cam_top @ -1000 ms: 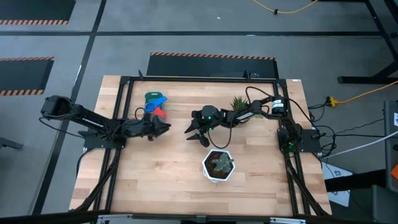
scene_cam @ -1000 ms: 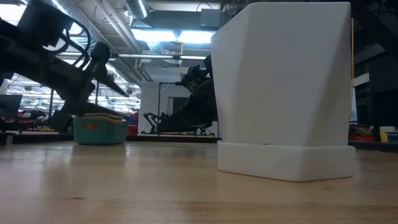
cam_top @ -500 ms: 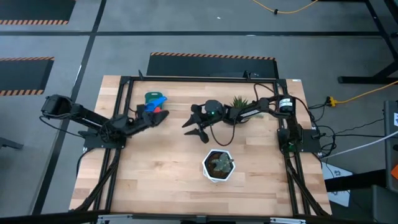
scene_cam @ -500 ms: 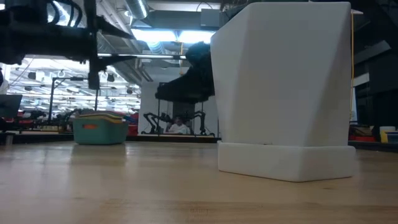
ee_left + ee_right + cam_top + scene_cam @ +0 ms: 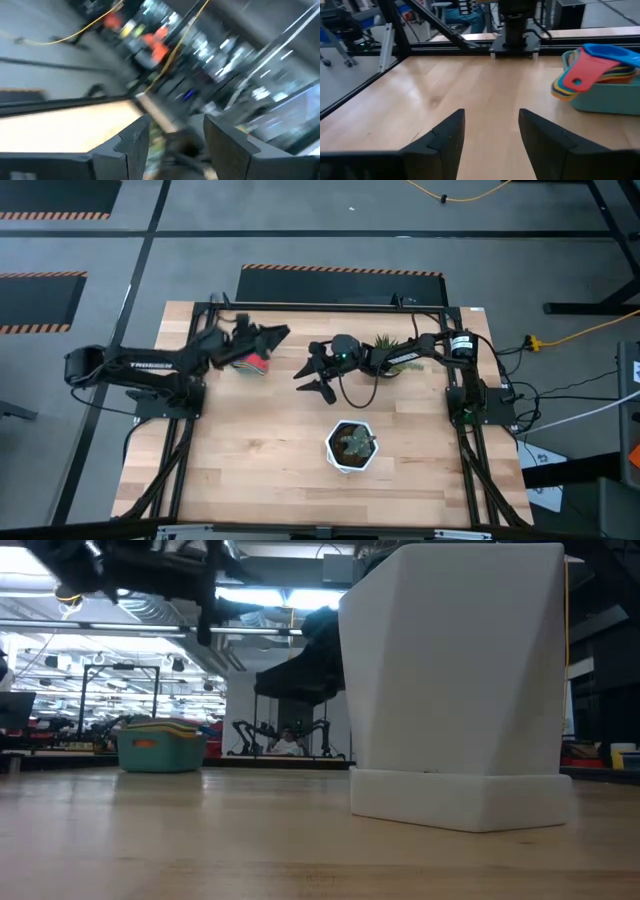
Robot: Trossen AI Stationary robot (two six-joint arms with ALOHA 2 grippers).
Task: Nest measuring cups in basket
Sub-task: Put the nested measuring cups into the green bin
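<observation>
The teal basket (image 5: 612, 100) stands on the table's far left part, with the measuring cups (image 5: 590, 70) nested in it. A red handle (image 5: 577, 75) lies on top under a blue one, both sticking out over the rim. In the low view the basket (image 5: 160, 752) shows the cups' edges above its rim. My left gripper (image 5: 280, 335) hovers open, high over the basket, and hides most of it from above; only a red cup (image 5: 259, 362) shows. My right gripper (image 5: 490, 135) is open to the basket's right, above the wood, with nothing between its fingers.
A white hexagonal plant pot (image 5: 350, 445) stands near the table's middle front and fills the right of the low view (image 5: 460, 690). A small green plant (image 5: 383, 343) sits at the back by the right arm. Bare wood lies between basket and pot.
My left gripper has risen from beside the basket, swung toward the table's far edge and rolled about its own line, staying open. My right gripper has lifted a little and kept open. The basket and cups have not moved.
</observation>
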